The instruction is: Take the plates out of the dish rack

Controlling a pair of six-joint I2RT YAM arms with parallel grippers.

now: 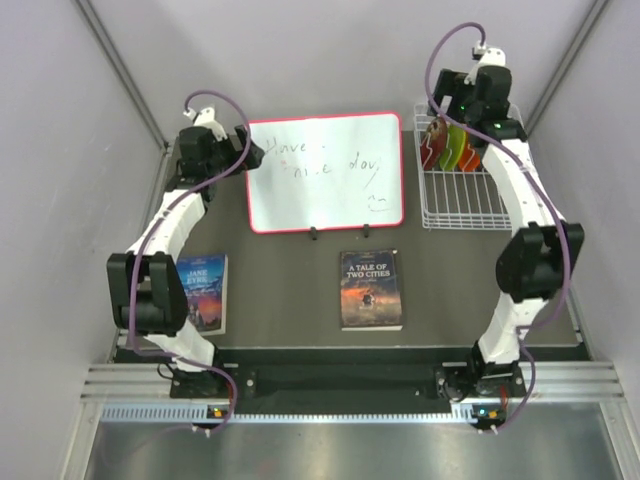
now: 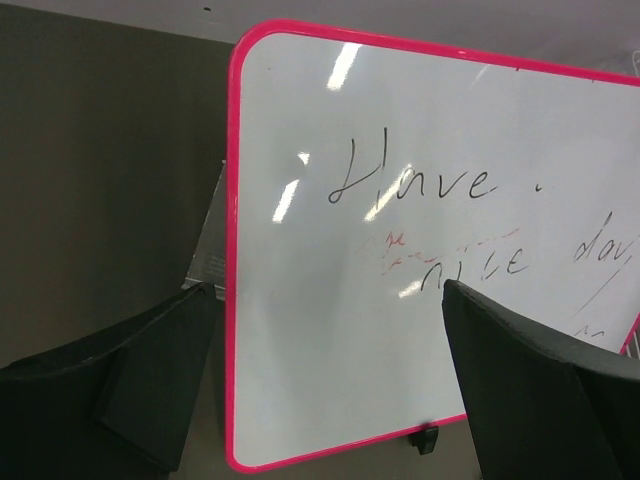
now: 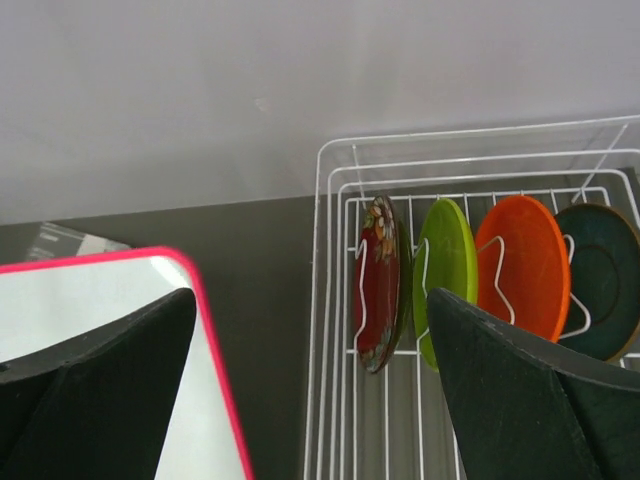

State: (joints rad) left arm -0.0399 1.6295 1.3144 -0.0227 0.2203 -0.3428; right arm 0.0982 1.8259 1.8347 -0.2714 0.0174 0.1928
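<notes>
The white wire dish rack [image 1: 459,214] [image 3: 331,170] stands at the back right of the table. Upright in its slots are the plates: a dark red flowered one [image 3: 378,285] [image 1: 432,148], a lime green one [image 3: 446,262] [image 1: 455,147], an orange one [image 3: 525,262] [image 1: 471,156] and a teal one [image 3: 602,280] with an orange-brown rim. My right gripper [image 3: 310,300] [image 1: 452,100] hangs open above the rack's far left end, holding nothing and touching no plate. My left gripper [image 2: 328,290] [image 1: 243,150] is open and empty by the whiteboard's left edge.
A red-framed whiteboard [image 1: 325,170] [image 2: 400,250] [image 3: 100,310] with handwriting stands propped at the back middle, just left of the rack. Two books lie nearer the front: Jane Eyre [image 1: 203,290] on the left, A Tale of Two Cities [image 1: 370,290] in the middle. Walls enclose the table.
</notes>
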